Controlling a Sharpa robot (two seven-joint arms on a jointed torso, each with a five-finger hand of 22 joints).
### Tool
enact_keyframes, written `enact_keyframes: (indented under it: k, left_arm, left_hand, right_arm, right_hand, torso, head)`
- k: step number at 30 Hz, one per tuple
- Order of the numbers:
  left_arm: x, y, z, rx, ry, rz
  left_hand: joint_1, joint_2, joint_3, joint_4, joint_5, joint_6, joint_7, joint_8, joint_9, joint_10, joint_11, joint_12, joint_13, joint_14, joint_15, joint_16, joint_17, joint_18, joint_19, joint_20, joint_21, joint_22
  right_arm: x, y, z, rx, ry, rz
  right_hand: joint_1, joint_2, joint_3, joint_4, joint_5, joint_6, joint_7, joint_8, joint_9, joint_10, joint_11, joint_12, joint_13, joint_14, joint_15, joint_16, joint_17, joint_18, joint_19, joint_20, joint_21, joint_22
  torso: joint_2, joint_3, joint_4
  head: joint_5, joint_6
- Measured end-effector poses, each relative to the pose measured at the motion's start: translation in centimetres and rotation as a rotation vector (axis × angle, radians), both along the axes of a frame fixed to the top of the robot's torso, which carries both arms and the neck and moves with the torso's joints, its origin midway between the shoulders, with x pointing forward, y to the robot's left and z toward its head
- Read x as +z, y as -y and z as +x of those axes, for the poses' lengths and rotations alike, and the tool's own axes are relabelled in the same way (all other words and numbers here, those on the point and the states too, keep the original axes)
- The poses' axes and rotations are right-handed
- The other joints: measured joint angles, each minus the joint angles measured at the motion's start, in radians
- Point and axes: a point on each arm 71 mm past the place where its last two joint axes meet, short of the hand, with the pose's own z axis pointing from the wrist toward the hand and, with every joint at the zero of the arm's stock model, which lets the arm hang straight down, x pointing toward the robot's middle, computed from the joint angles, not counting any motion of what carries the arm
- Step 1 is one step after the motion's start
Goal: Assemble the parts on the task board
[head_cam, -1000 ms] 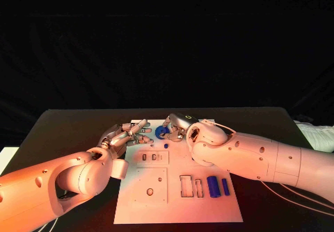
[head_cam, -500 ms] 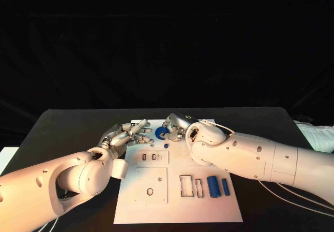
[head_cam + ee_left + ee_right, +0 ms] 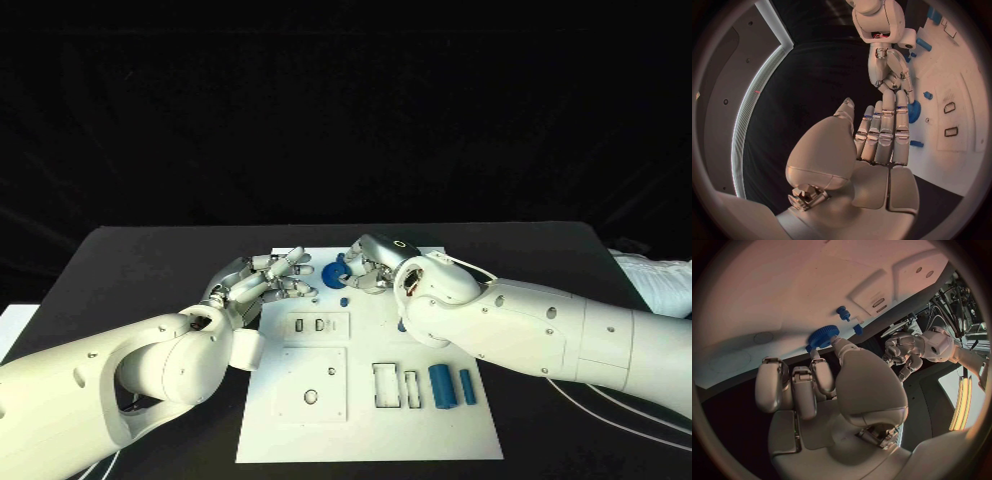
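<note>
The white task board (image 3: 368,420) lies mid-table. At its far edge my right hand (image 3: 378,262) pinches a blue gear (image 3: 338,274) by the rim between thumb and a finger, and the gear lies flat on the board. The right wrist view shows this gear (image 3: 822,336) at the fingertips. My left hand (image 3: 274,276) is beside the gear on its left, holding nothing. In the left wrist view its fingers (image 3: 882,135) lie straight, reaching toward the gear (image 3: 914,107). A small blue peg (image 3: 346,301) stands on the board just in front of the gear.
Two blue bars (image 3: 441,385) (image 3: 467,386) lie near the board's front right, beside rectangular slots (image 3: 387,386). More slots (image 3: 313,325) and holes (image 3: 310,397) sit on the left half. Black table (image 3: 144,260) surrounds the board.
The right hand has shifted slightly to the right and the gear in it has stayed flat. The left hand has hardly moved.
</note>
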Motion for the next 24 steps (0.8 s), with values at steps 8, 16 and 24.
enact_keyframes:
  k: [8,16,24]
  left_arm:
    - [-0.1,-0.3,0.1,0.007,0.000,0.003]
    - [-0.1,-0.6,0.1,0.013,-0.001,0.006]
    - [-0.1,-0.7,0.1,-0.003,0.005,-0.004]
  left_hand:
    - [0.000,0.000,0.000,0.000,0.000,-0.002,0.002,0.000,0.000,-0.002,0.002,0.000,0.000,0.000,0.000,0.000,0.001,0.000,0.000,0.000,0.000,0.000]
    - [0.000,0.000,0.000,0.000,0.000,-0.004,0.004,0.000,0.000,-0.003,0.003,0.000,0.000,0.000,0.000,0.000,0.001,0.000,0.000,0.000,0.000,0.001]
    - [0.000,0.000,-0.006,-0.006,0.000,-0.004,0.003,0.000,0.000,-0.011,0.003,0.004,0.000,-0.007,0.000,0.006,0.003,0.000,-0.004,0.004,0.000,0.002]
  right_arm:
    - [1.3,3.5,-1.1,0.045,0.092,0.120]
    - [2.8,9.9,-1.5,0.062,0.080,0.208]
    - [2.4,15.6,-0.8,0.034,0.044,0.207]
  right_hand:
    - [0.038,-0.020,0.018,-0.042,0.003,0.021,-0.004,0.008,0.002,0.004,-0.004,0.003,0.000,0.000,0.000,0.000,0.001,0.000,0.000,0.000,0.005,0.004]
    - [0.071,-0.023,0.022,-0.080,0.000,0.028,-0.004,0.008,0.002,0.004,-0.004,-0.004,0.000,0.000,0.000,0.000,0.001,0.000,-0.004,-0.004,0.004,-0.015]
    - [0.096,-0.048,0.006,-0.115,-0.012,0.032,-0.007,0.008,0.002,0.000,-0.007,-0.009,0.000,0.000,0.000,0.000,0.001,0.000,-0.004,-0.004,0.000,-0.018]
  torso:
    - [0.000,0.0012,-0.0043]
    - [-0.004,0.0044,-0.0140]
    - [-0.008,0.0106,-0.0290]
  head:
    - [0.003,0.004]
    - [0.000,0.012]
    - [-0.005,0.019]
